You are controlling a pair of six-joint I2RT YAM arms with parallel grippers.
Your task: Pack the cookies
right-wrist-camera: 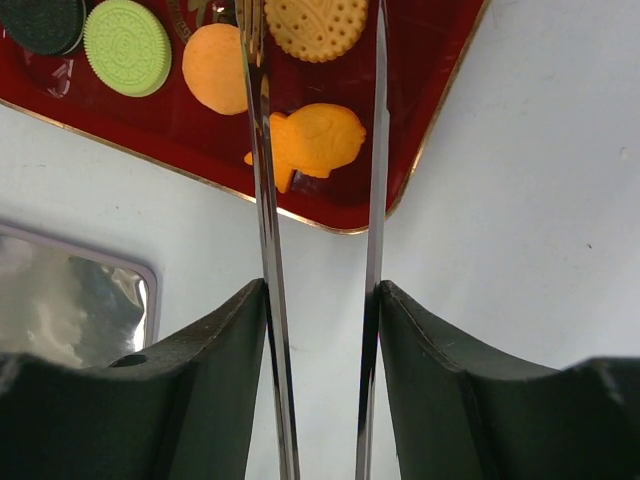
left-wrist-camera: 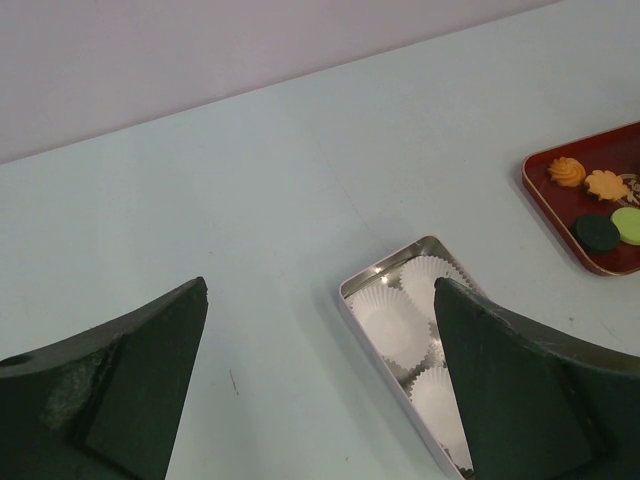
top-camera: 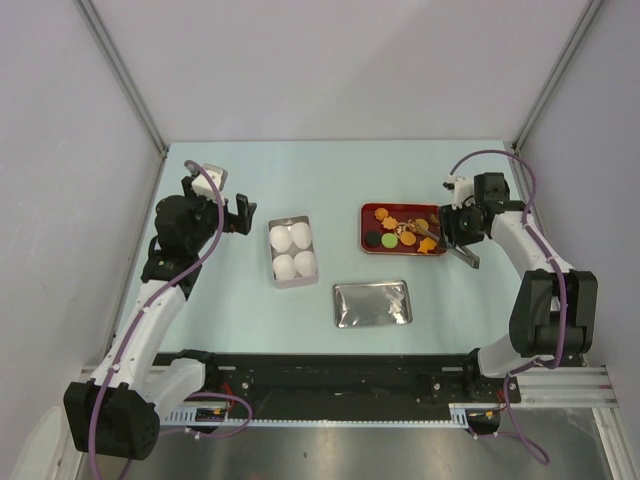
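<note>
The cookies (top-camera: 405,232) lie on a red tray (top-camera: 364,232): orange, tan, green and black ones. My right gripper (top-camera: 455,235) hangs at the tray's right end, shut on a pair of metal tongs (right-wrist-camera: 262,200) whose two arms reach forward over the tray. In the right wrist view, an orange shaped cookie (right-wrist-camera: 315,140) shows between the arms, and their tips run off the top edge. A green cookie (right-wrist-camera: 127,45) and a black one (right-wrist-camera: 40,20) lie to the left. My left gripper (top-camera: 243,214) is open and holds nothing, left of the tin (top-camera: 292,250).
The tin's rim (left-wrist-camera: 350,300) encloses several white paper cups (left-wrist-camera: 390,320). Its silver lid (top-camera: 372,304) lies flat in front of the red tray, nearer the arm bases. The left wrist view catches the tray (left-wrist-camera: 530,180) at far right.
</note>
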